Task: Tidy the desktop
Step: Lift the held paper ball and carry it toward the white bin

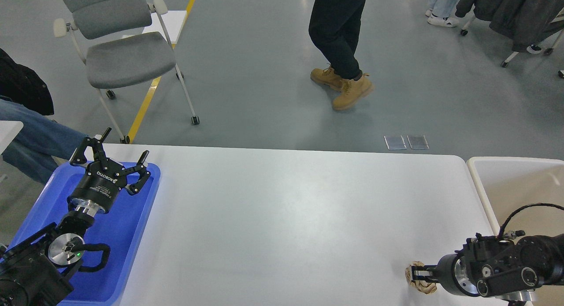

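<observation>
The white desktop [286,218] fills the middle of the head view. My left gripper [112,158] is open and empty, held above the far end of the blue tray [132,235] on the desktop's left side. My right gripper [417,276] is low at the desktop's front right, near the edge. Its fingers are closed around a small crumpled tan wad [422,286], which touches or sits just above the surface. The fingers partly hide the wad.
A cream-white rimmed bin [478,182] stands off the desktop's right end. Beyond the far edge are a grey wheeled chair [123,54], a walking person in tan boots [343,83], and a seated person's leg [35,138] at far left.
</observation>
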Controlling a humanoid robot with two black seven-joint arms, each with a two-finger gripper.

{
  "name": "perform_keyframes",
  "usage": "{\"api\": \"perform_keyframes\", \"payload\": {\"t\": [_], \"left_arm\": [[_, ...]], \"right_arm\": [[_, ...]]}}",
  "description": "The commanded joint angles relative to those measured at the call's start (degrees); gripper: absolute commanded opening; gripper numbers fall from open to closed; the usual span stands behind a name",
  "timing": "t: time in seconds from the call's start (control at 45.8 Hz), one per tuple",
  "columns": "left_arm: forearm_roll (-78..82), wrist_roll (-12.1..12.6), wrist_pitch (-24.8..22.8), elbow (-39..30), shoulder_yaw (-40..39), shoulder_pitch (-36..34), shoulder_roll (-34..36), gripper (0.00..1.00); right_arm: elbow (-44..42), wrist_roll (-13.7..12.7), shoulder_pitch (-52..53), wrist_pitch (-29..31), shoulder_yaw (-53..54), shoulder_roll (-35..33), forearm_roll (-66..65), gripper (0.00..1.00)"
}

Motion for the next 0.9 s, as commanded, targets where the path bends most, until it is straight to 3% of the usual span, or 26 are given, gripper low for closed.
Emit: {"api": "perform_keyframes", "payload": {"t": [0.0, 0.197, 0.503, 0.874], "left_arm": [[0.01, 0.0, 0.0, -0.01, 0.01, 0.01, -0.01, 0.99], [0.01, 0.0, 0.0, -0.01, 0.01, 0.01, -0.01, 0.99], [0.01, 0.0, 0.0, -0.01, 0.01, 0.01, 0.0, 0.99], [0.01, 0.0, 0.0, -0.01, 0.01, 0.01, -0.01, 0.99]], "right_arm": [[0.57, -0.17, 3.06, 0.19, -3.46, -0.37, 0.65, 0.0], [2.59, -0.08, 7.11, 0.37, -5.67, -1.95, 0.48, 0.0], [10.68, -0.08, 23.36, 7.57, -9.44, -7.66, 0.48, 0.0], [13.84, -0.26, 47.88, 26.37, -12.79, -12.58, 0.65, 0.0]]}}
